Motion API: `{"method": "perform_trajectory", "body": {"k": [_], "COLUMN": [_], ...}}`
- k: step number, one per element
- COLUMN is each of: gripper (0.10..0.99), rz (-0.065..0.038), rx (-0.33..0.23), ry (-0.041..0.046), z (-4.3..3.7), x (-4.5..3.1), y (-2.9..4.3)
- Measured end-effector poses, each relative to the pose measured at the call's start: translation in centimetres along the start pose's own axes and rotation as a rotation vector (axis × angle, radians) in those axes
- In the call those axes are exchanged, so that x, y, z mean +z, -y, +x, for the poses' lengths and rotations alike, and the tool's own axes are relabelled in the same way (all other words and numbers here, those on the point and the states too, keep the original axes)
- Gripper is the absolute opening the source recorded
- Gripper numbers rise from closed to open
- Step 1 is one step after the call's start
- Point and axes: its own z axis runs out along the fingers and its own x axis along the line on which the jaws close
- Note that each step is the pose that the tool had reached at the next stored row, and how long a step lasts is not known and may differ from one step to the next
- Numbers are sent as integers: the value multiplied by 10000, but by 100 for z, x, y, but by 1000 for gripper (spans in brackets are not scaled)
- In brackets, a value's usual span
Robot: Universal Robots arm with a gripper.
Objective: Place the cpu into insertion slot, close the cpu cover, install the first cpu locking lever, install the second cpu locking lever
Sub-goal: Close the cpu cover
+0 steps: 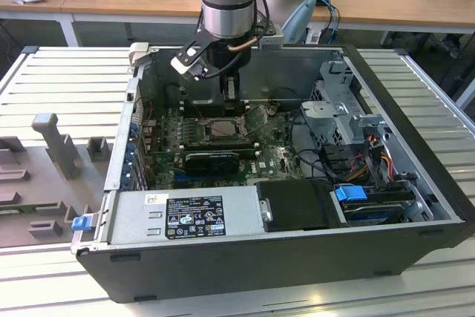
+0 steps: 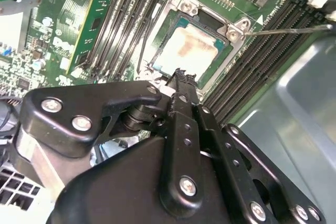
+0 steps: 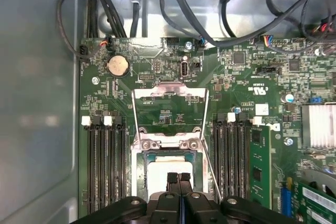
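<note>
The cpu, a square chip with a silver-grey top, lies in the insertion slot on the green motherboard. The cpu cover, a thin metal frame with a square window, is swung open and stands up at an angle beyond the slot. Two thin wire locking levers stand loose beside the slot. My gripper hangs just above the near edge of the cpu, its black fingers shut together with nothing between them.
The board sits deep in an open black computer case. Long black memory slots flank the socket. Cables run along the far wall. A power supply and drive cage fill the case's other parts.
</note>
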Motion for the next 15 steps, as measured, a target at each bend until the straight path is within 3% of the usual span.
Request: {"method": "perform_trajectory", "body": {"k": [3,15], "gripper": [106,106], "rz": [-1,-1], "rx": [1,1], "ry": [-1,1], "z": [2,2], "x": [-36,-36], "y": [-4,-34]}}
